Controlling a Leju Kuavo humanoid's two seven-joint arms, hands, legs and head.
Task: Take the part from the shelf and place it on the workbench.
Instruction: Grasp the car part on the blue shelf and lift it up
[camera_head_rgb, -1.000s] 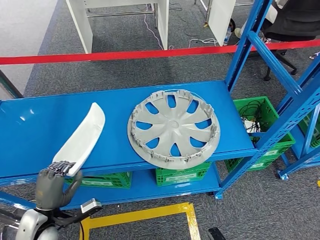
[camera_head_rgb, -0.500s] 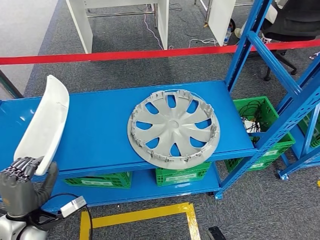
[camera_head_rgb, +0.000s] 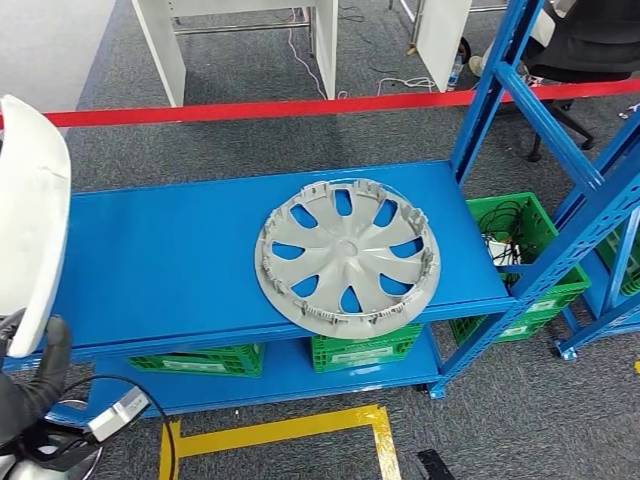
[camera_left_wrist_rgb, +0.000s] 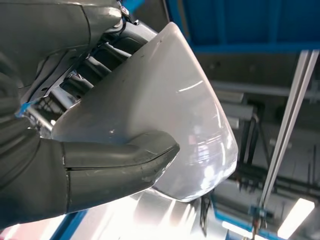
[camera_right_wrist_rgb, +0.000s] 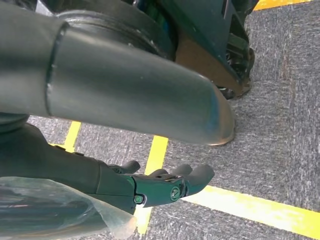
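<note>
One shelf (camera_head_rgb: 189, 260), blue and broad, spans your head view; on it lies a grey wheel cover (camera_head_rgb: 347, 257), flat and untouched, and beneath it stand green crates (camera_head_rgb: 362, 352). A red barrier tape (camera_head_rgb: 302, 106) runs across the carpet behind.

The part (camera_head_rgb: 30, 215), a long curved white panel, is off the shelf and stands nearly upright at the far left of the head view, its lower end held by your left hand (camera_head_rgb: 30, 385). In the left wrist view the thumb (camera_left_wrist_rgb: 120, 165) presses across the panel's glossy face while the darker fingers (camera_left_wrist_rgb: 86, 75) brace it from behind: a firm hold on the part.

Your right hand (camera_right_wrist_rgb: 166, 185) hangs beside the body above a yellow floor line (camera_right_wrist_rgb: 264, 210), fingers loosely apart and holding nothing.

Step in hand, by judgement: the carry, with lift-off complete. No workbench is visible here, so your next move likely calls for a turn of the body away from the shelf, keeping the tall panel clear of the shelf's uprights and steady in a one-ended hold.

Compared with a second ago, the panel has risen from a low slant over the shelf's front edge to near vertical and travelled leftward, the left hand sinking toward the frame corner; the wheel cover has not moved.
</note>
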